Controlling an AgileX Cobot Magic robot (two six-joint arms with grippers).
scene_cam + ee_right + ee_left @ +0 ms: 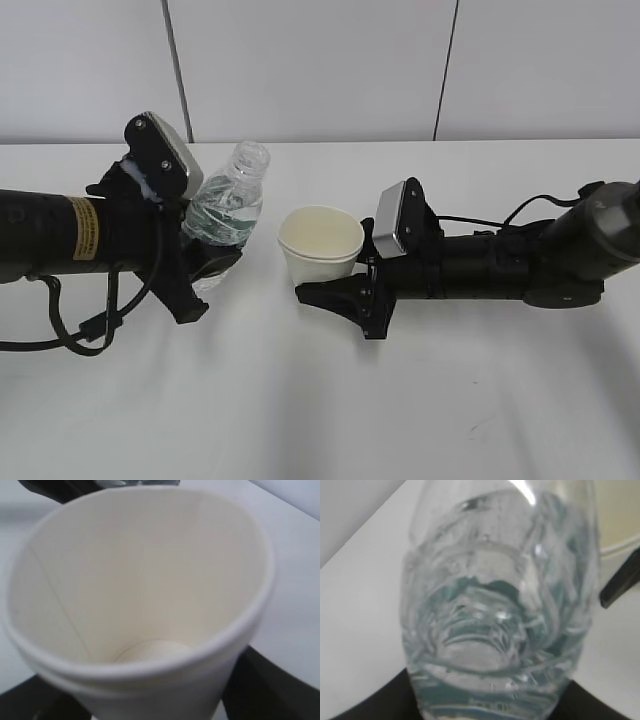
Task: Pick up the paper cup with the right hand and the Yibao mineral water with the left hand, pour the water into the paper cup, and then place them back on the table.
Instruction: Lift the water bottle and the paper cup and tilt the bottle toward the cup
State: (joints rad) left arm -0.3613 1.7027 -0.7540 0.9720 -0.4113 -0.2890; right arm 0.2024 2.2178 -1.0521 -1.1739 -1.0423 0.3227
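At left of the frame, the left end effector (205, 262) pinches the Yibao mineral water (227, 211), tilted right toward the paper cup (320, 246), which the right end effector (335, 290) pinches above the counter (300, 400).

A plain white table (320, 400) spreads below a pale panelled wall (310, 70). A few tiny dark specks (478, 427) mark its near right; whether cup or bottle touches it cannot be told
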